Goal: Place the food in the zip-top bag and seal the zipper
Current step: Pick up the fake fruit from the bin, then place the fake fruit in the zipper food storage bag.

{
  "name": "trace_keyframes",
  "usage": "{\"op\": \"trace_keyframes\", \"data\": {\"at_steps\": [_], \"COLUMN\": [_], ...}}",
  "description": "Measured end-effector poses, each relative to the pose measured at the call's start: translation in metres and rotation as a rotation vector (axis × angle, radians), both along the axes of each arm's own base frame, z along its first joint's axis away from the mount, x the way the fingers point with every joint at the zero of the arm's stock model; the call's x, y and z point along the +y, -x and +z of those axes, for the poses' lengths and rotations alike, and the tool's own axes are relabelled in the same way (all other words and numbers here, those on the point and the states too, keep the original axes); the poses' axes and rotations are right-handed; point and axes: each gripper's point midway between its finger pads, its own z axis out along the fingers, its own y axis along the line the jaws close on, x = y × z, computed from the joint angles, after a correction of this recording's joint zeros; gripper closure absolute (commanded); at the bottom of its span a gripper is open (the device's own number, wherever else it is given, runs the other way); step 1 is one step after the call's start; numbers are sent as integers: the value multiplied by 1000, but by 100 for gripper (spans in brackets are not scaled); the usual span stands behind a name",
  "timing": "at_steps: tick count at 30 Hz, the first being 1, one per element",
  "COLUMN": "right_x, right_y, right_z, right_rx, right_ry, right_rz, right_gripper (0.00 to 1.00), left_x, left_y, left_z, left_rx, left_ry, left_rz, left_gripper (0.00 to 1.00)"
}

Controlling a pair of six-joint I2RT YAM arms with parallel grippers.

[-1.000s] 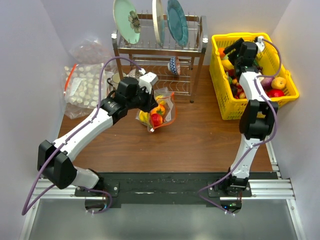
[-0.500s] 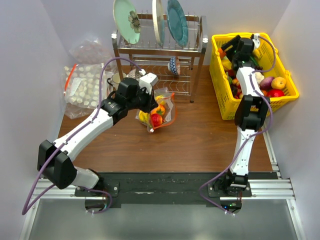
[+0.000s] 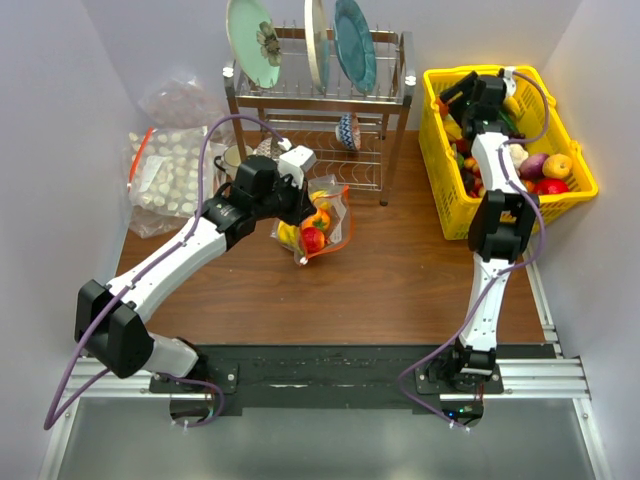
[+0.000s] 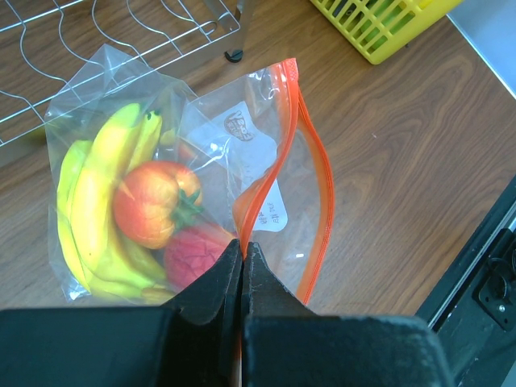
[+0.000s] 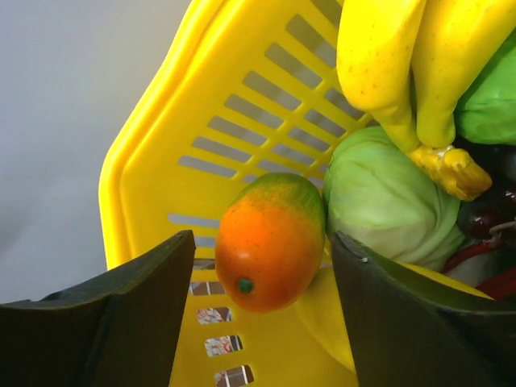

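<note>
Jaws: left clenched on zipper (image 4: 248,205) end, right parted, orange-green fruit (image 5: 270,242) between, against yellow basket (image 5: 234,105) wall.

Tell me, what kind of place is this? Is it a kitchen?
Probably a pretend kitchen in a robot lab, not a real one: a dish rack holding plates, a yellow basket full of toy fruit, and robot arms mounted on the dark metal frame along the wooden table's edge.

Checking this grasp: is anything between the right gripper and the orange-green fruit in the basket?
Nothing visible. The right gripper is open with the fruit showing between its fingers, against the basket wall; a green cabbage sits beside it.
</note>
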Motion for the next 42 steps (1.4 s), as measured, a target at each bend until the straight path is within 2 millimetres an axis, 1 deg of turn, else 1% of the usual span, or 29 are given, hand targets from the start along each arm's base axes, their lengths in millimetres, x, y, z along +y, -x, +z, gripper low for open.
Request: {"op": "trace_keyframes", "data": {"at_steps": [2, 4, 5, 13, 16, 18, 20, 23, 24, 28, 31, 33, 35, 38, 39, 42], "right_x": [5, 12, 12, 10, 9, 11, 14, 17, 18, 25, 31, 35, 38, 49, 53, 72], "right_y": [2, 5, 5, 9, 15, 22, 33, 48, 54, 78, 98, 115, 127, 151, 161, 192], "right_z": [-5, -10, -10, -9, -3, 6, 17, 45, 58, 98, 117, 124, 129, 129, 129, 140], "right_rx": [21, 45, 49, 63, 65, 64, 62, 31, 14, -50, -86, -96, -105, -105, -102, -133], "right_ry": [-5, -21, -23, 1, 40, 69, 107, 153, 167, 205, 227, 241, 255, 280, 288, 308], "right_rz": [8, 14, 13, 10, 8, 18, 28, 35, 41, 57, 70, 83, 97, 139, 154, 222], "right_gripper": [43, 46, 49, 51, 51, 51, 51, 51, 51, 52, 53, 54, 55, 56, 55, 55], "left_x": [0, 0, 0, 0, 0, 0, 0, 0, 0, 0, 0, 0, 0, 0, 0, 0], "left_y": [0, 0, 0, 0, -1, -1, -1, -1, -1, -1, -1, -1, -1, -1, -1, -1], "left_z": [0, 0, 0, 0, 0, 0, 0, 0, 0, 0, 0, 0, 0, 0, 0, 0], "left_rx": [0, 0, -1, -2, -2, -2, -2, -3, -2, -3, -3, -3, -3, -2, -3, -2], "left_ry": [0, 0, 0, 0, -1, -1, -1, 0, 0, 0, 0, 0, 0, 0, 0, 0], "left_rz": [0, 0, 0, 2, 3, 3, 2, 3, 3, 2, 3, 3, 2, 3, 2, 2], "left_gripper": [100, 100, 100, 100, 100, 100, 100, 100, 100, 100, 100, 100, 100, 100, 100, 100]}}
